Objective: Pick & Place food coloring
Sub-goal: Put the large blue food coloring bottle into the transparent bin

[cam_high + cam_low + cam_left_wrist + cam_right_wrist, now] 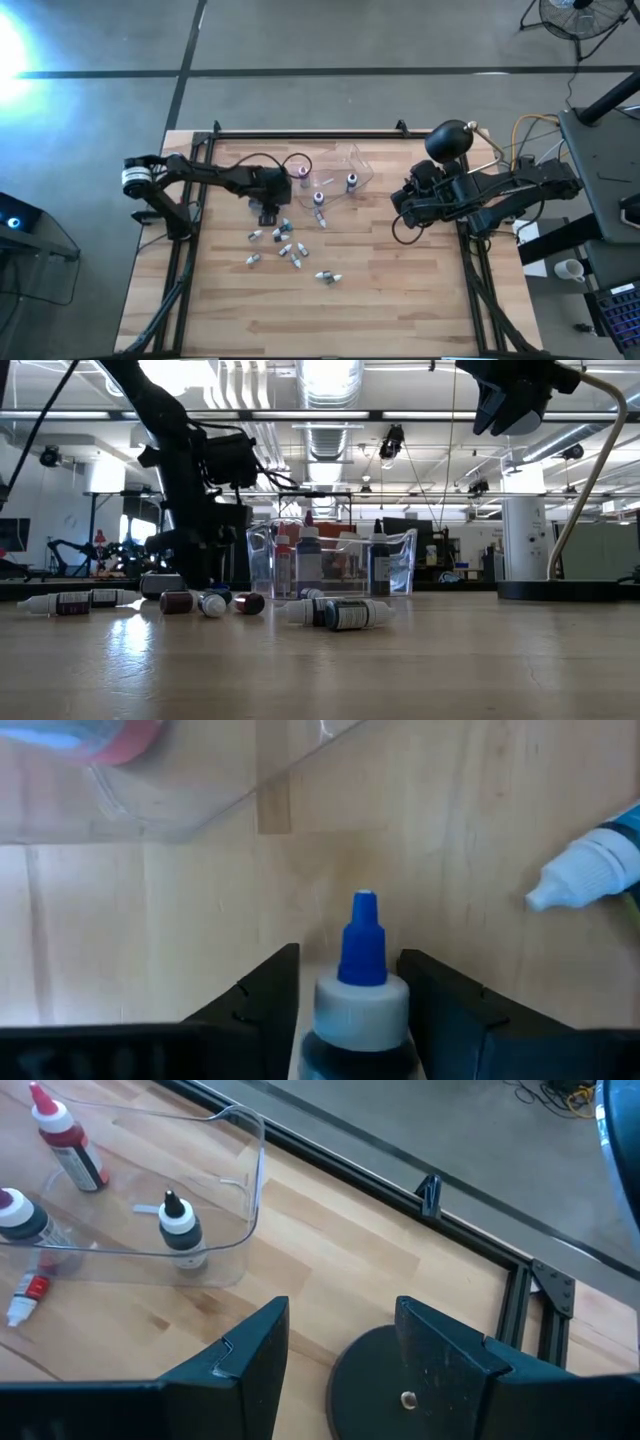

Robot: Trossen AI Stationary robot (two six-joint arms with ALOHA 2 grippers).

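Several tiny food coloring bottles (285,248) lie on their sides on the wooden table, near its middle; they also show in the low view (330,613). Three more stand upright in the clear plastic tub (340,165), which also shows in the right wrist view (150,1200). My left gripper (268,208) is low over the table beside the tub, closing on a bottle (362,995) with a blue tip, white collar and dark body. My right gripper (402,203) hangs open and empty above the table's right side, to the right of the tub. My left gripper has the bottle's dark body, just behind the white collar (360,1050), between its two fingers (270,1005). The bottle lies along the fingers, and its blue tip sticks out past their ends toward the tub. I cannot tell whether it is lifted or rests on the table.
Another bottle with a white tip (590,870) lies close to my left gripper. A black round base (400,1390) with a dark ball-shaped head (450,140) stands at the table's far right. A black frame rail (400,1160) runs along the far edge. Bare wood lies toward the near edge.
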